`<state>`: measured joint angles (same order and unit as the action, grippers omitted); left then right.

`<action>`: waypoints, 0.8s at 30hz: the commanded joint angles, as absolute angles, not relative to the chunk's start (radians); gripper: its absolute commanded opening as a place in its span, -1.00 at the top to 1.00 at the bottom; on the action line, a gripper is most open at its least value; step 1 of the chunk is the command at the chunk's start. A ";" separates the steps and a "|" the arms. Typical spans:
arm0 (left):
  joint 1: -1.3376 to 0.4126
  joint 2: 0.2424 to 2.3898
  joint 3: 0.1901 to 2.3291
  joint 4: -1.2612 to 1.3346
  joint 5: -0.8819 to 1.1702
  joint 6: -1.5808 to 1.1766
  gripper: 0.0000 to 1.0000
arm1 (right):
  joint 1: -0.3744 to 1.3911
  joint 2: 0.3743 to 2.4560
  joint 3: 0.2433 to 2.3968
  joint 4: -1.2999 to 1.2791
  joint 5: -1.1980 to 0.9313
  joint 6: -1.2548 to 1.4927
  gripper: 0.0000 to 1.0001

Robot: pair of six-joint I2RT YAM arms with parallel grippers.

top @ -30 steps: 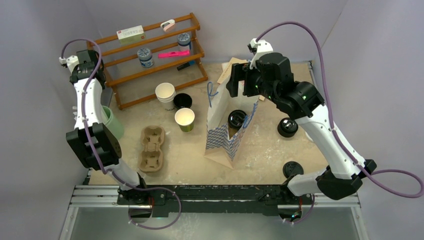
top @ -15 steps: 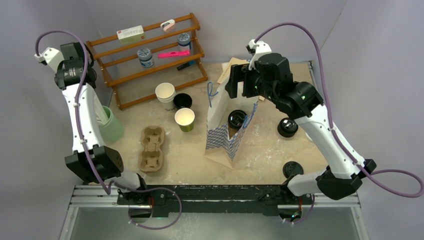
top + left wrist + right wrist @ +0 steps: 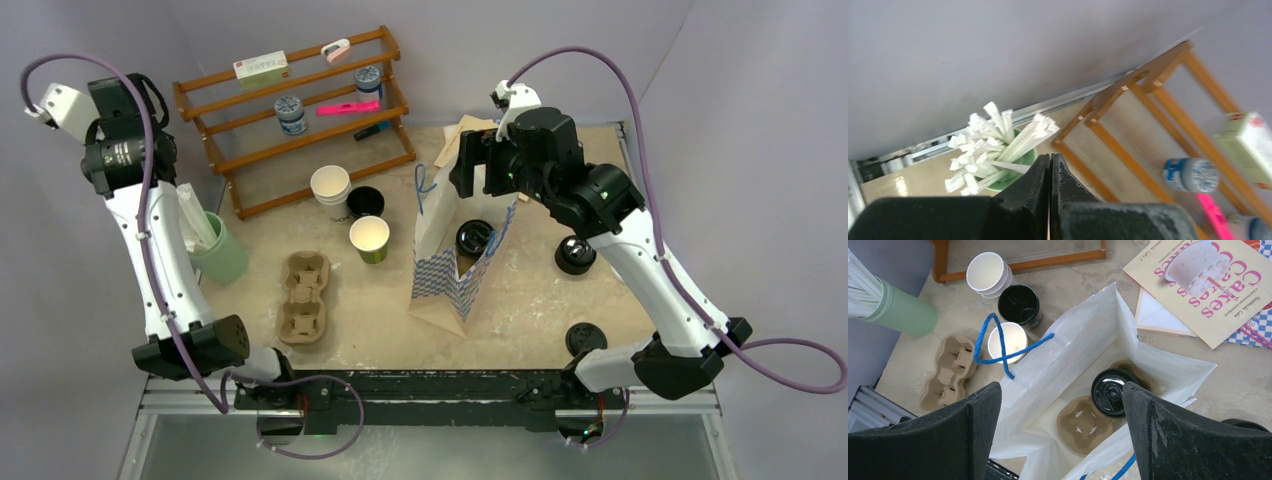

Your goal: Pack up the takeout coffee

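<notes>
Takeout coffee inside bag, below spread right fingers, left fingers clenched

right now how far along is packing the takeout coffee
Nearly done, it seems: the lidded black cup sits in the carrier inside the paper bag. In hand: a straw, most likely; the right gripper hangs open over the bag, and the left gripper is shut on the straw, up near the straws. Left: little that I can see; the carrier's second slot is empty and an unlidded black cup stands on the table, if that one counts.
</notes>
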<state>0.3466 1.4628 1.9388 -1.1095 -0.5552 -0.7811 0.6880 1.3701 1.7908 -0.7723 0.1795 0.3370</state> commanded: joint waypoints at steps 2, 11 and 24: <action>0.351 1.396 2.102 -1.060 -0.438 -0.783 1.00 | 0.686 1.363 1.807 -0.744 0.161 0.339 -0.82; 0.351 1.391 2.229 -0.834 -0.001 -0.779 1.00 | 0.686 1.322 1.805 -0.756 0.160 0.358 -0.82; 0.260 1.440 2.211 -0.237 0.585 -1.090 1.00 | 0.686 1.191 1.731 -0.722 0.487 0.380 -0.86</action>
<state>0.3305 1.4189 2.1971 -0.4755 0.4019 -0.9741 0.6880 1.2518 1.7714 -0.7643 0.2840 0.3611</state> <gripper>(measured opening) 0.019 0.922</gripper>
